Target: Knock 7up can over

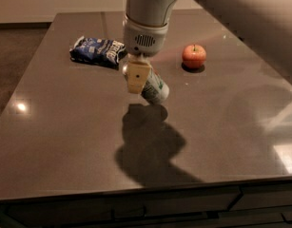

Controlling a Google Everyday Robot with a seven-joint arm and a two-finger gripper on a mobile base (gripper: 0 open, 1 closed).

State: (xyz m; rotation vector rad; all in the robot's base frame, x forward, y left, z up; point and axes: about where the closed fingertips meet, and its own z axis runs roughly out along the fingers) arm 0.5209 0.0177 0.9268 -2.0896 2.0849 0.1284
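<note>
The 7up can (155, 89), silver-white with green markings, is tilted steeply, its top up-left and its base down-right, near the middle of the dark table (64, 141). My gripper (137, 78) hangs from the white arm (145, 13) and is shut on the can's upper end. A tan finger (137, 75) covers the can's top. The can's shadow lies just below it on the table.
A dark blue snack bag (98, 51) lies to the left behind the gripper. A red apple (193, 56) stands to the right at the back. The table's front edge runs along the bottom, its left edge beside dark floor.
</note>
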